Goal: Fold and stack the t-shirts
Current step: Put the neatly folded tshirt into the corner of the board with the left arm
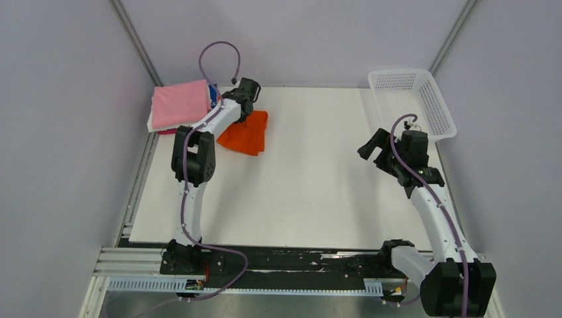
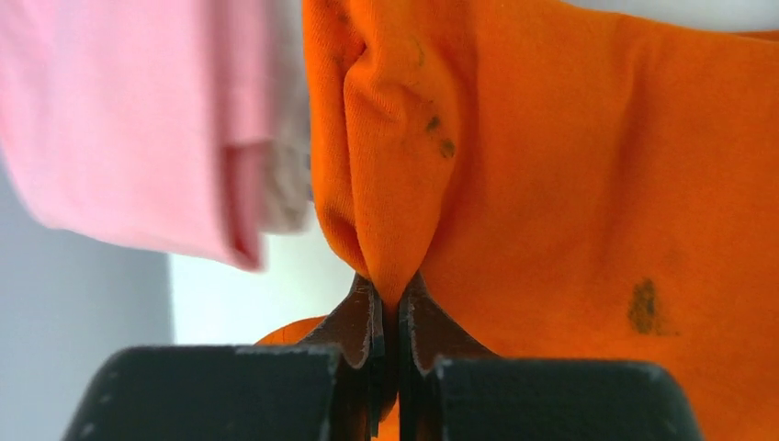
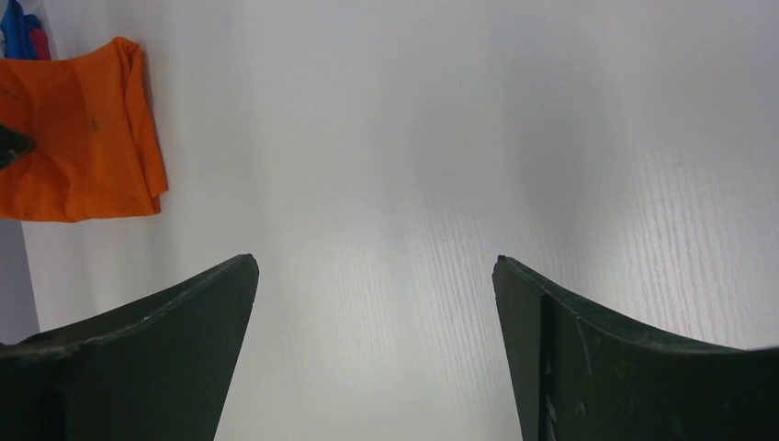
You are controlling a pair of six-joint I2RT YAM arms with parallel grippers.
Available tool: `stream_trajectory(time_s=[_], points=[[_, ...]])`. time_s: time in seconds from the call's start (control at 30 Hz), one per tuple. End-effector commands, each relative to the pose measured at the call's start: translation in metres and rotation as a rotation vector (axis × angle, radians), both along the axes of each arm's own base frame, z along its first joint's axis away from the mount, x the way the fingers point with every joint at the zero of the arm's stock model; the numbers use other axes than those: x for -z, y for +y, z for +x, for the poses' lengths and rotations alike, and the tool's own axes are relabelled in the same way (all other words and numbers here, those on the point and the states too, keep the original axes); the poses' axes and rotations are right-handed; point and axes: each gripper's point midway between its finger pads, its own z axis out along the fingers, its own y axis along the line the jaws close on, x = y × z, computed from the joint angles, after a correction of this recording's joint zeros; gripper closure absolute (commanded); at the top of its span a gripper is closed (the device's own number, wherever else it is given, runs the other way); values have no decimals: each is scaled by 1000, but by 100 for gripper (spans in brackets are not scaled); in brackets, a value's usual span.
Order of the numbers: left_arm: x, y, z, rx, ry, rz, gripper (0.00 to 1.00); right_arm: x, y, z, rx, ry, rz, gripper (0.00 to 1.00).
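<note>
Clamped in your left hand [image 2: 389,292] is a ridge of the folded orange t-shirt [image 2: 570,184], just beside the pink-topped stack [image 1: 179,103] at the table's [image 1: 318,172] far left; your right hand [image 3: 375,265] hangs spread and empty, so stacking looks next: lift it over squarely.

A white tabletop [image 1: 298,192] sits between plain pale grey walls [image 1: 59,146], with slim metal posts [image 1: 134,40] at the back corners. An aluminium rail [image 1: 129,262] runs along its near edge. The light is soft and even.
</note>
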Motion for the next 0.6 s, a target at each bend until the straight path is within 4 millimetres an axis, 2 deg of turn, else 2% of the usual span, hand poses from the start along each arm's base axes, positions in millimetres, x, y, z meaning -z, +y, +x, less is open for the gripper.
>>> stream_trajectory(time_s=[0.0,0.13,0.27,0.57], points=[[-94,47,33,7,-195,108,100,-1,-11,9,15,-21,-14,0],[-110,80,43,-3,-199,170,100,3,-13,12,19,-3,-4,0],[-131,101,48,-18,-237,208,100,7,-17,16,27,16,2,0],[-195,106,53,-22,-339,231,100,9,-24,17,42,25,11,0]])
